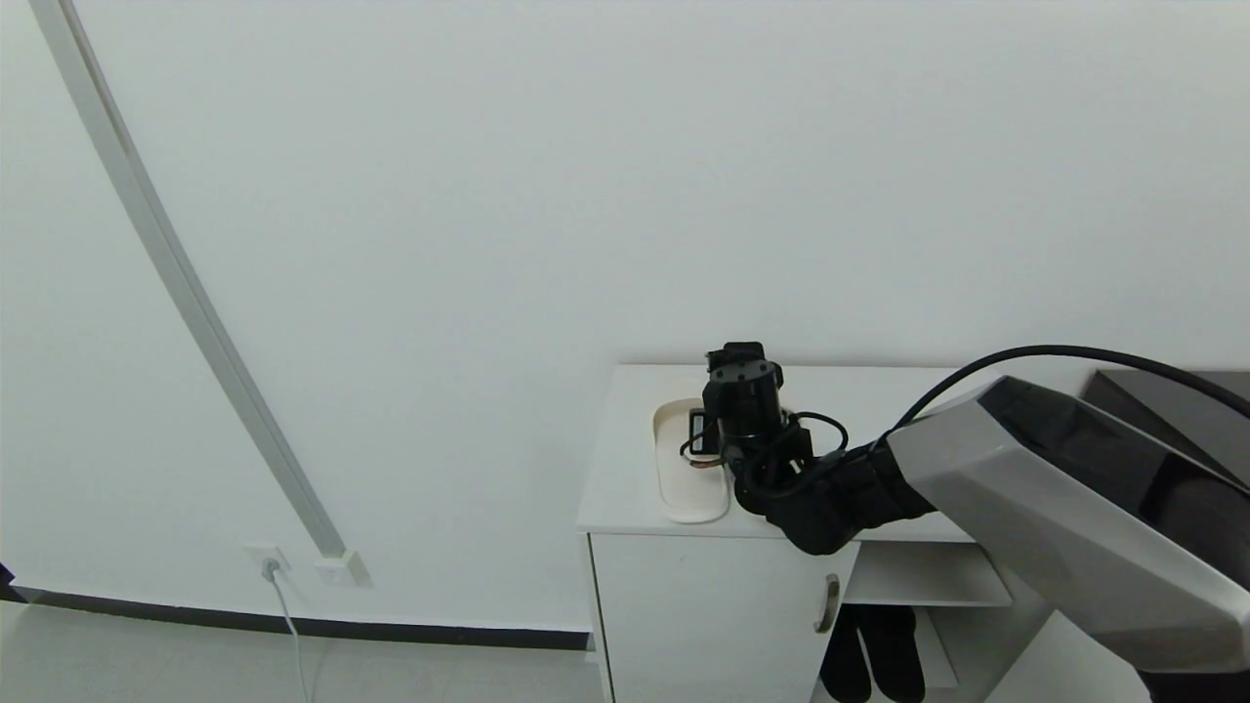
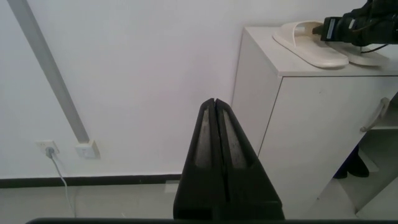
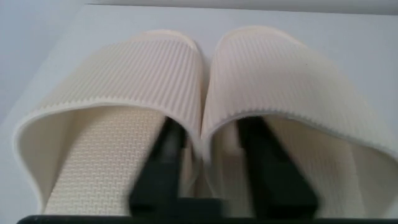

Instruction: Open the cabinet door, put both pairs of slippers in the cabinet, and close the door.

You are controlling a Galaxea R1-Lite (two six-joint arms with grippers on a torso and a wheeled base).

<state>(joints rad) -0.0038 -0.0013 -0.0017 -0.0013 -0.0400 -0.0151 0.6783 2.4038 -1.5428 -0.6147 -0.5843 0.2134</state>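
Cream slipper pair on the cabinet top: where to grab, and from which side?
Pinch the touching inner walls of the two uppers of the cream slippers, one finger in each opening, coming in from the open heel side. They lie flat, side by side on the cabinet top, with heel openings facing the right gripper, whose open fingers sit one inside each.
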